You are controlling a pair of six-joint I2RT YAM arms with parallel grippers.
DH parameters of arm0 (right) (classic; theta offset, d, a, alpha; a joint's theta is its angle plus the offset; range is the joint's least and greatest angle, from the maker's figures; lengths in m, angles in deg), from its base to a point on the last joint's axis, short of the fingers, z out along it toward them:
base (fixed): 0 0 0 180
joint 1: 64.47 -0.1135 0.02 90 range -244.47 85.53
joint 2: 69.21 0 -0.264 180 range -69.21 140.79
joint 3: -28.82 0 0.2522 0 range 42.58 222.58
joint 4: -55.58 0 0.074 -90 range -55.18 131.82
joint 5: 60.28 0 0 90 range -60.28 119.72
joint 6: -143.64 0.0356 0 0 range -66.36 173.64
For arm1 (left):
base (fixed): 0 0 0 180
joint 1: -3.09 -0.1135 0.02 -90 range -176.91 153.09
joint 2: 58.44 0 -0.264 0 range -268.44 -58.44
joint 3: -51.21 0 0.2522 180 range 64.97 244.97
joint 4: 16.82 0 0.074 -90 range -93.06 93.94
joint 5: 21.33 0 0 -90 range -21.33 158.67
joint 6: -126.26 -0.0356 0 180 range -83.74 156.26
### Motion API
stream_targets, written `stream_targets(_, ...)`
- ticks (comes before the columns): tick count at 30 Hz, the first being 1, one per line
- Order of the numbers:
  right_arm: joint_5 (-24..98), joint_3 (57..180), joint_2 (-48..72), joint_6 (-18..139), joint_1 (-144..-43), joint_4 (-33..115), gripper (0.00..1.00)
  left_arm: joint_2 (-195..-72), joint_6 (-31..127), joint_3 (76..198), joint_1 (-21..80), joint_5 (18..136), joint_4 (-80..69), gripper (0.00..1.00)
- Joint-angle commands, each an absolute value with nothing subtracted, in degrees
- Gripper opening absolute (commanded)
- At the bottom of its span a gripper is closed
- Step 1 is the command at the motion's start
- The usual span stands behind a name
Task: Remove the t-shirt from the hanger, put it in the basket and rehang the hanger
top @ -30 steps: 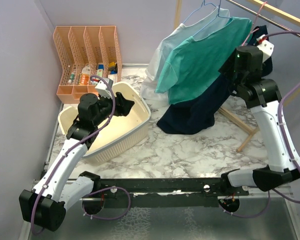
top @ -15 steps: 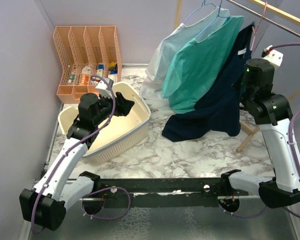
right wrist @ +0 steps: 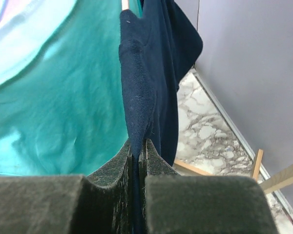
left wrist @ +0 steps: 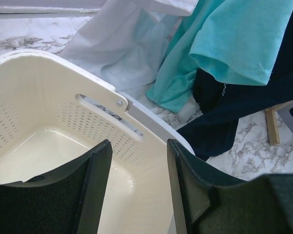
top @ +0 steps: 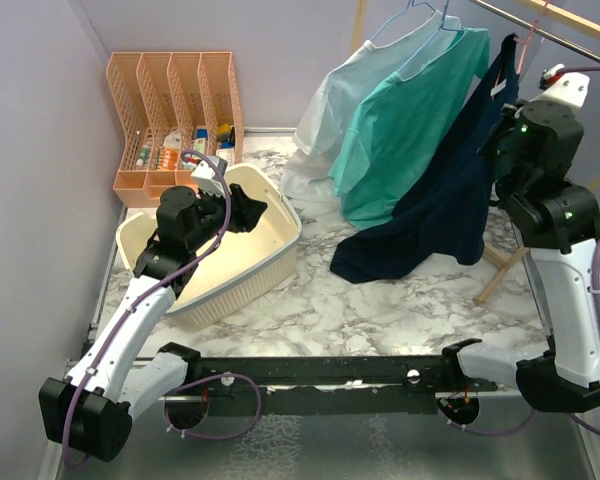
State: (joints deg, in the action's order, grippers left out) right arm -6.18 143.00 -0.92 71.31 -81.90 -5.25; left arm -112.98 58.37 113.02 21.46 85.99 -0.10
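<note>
Cream plastic basket [left wrist: 44,57] sits right below my left gripper [left wrist: 136,163]. Its jaws stand partly apart on nothing, and I judge it is parked there to receive the drop. Off to its right, the right gripper [right wrist: 138,152] pinches tight on a fold of the navy t-shirt [right wrist: 158,73]. The shirt hangs above it from the hanger [top: 523,45], ready for me to peel free.
</note>
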Motion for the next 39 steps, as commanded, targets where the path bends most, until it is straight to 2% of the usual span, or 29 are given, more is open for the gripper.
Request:
stream_targets(1, -5.0, 150.0, -0.7, 66.8, -81.7, 2.3, 0.01, -111.9, 57.3, 113.3, 21.1, 87.0, -1.5, 0.51)
stream_targets(6, 1.9, 153.4, -0.2, 68.6, -81.7, -6.7, 0.01, -111.8, 56.4, 113.7, 21.1, 87.1, -1.0, 0.52)
stream_targets(14, 17.7, 148.5, -6.2, 69.5, -81.7, -19.1, 0.01, -111.3, 54.1, 114.6, 21.2, 90.2, -1.9, 0.63)
stream_targets(19, 25.6, 149.6, -10.4, 66.0, -81.7, -24.6, 0.01, -111.6, 52.3, 116.7, 21.1, 96.6, -3.4, 0.72)
stream_targets(26, 42.9, 147.1, -15.9, 65.1, -81.7, -26.3, 0.01, -115.0, 55.8, 123.9, 21.2, 112.2, -7.5, 0.74)
stream_targets(28, 40.0, 144.3, -17.5, 65.4, -81.7, -24.7, 0.01, -115.7, 57.6, 125.4, 21.2, 113.8, -9.6, 0.74)
stream_targets(33, 19.3, 142.5, -15.3, 67.3, -81.7, -23.7, 0.01, -116.9, 57.9, 128.1, 21.3, 113.3, -8.6, 0.73)
stream_targets(39, 12.2, 145.1, -12.2, 69.5, -81.7, -19.7, 0.01, -114.3, 57.3, 125.4, 21.3, 111.0, -7.8, 0.72)
